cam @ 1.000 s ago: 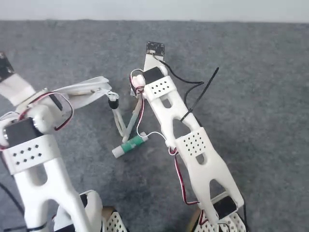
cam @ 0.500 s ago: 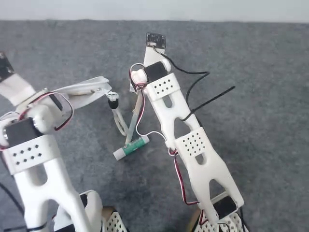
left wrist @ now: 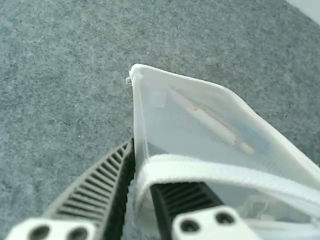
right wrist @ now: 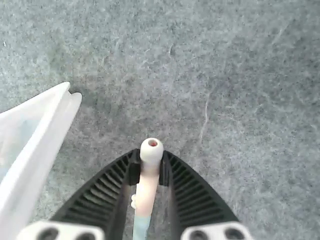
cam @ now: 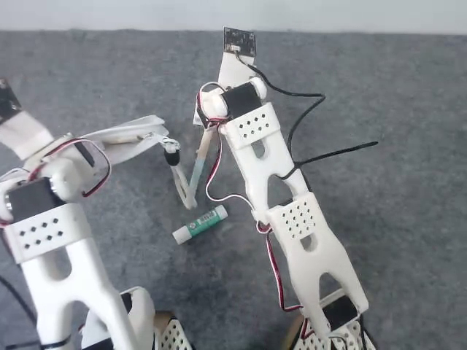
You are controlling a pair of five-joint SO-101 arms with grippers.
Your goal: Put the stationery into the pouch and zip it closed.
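Note:
My left gripper [left wrist: 140,165] is shut on the zip edge of a translucent white pouch [left wrist: 210,125], which has a pale pen inside. In the high view the pouch [cam: 128,137] sticks out rightward from the left gripper [cam: 82,149]. The right gripper [right wrist: 149,162] is shut on a pale pen [right wrist: 149,150] near the pouch's edge [right wrist: 35,135]. From above, that pen [cam: 201,166] hangs tilted below the right gripper [cam: 209,130]. A green-and-white glue stick [cam: 199,222] lies on the carpet.
Grey carpet [cam: 379,95] covers the whole work area. Black cables [cam: 321,157] loop off the right arm's side. Both arm bases [cam: 146,328] stand at the near edge. There is free carpet to the far right and far left.
The right arm has drawn back and up with the pen. The pen's lower end has lifted away from the glue stick. The left arm and pouch have stayed put.

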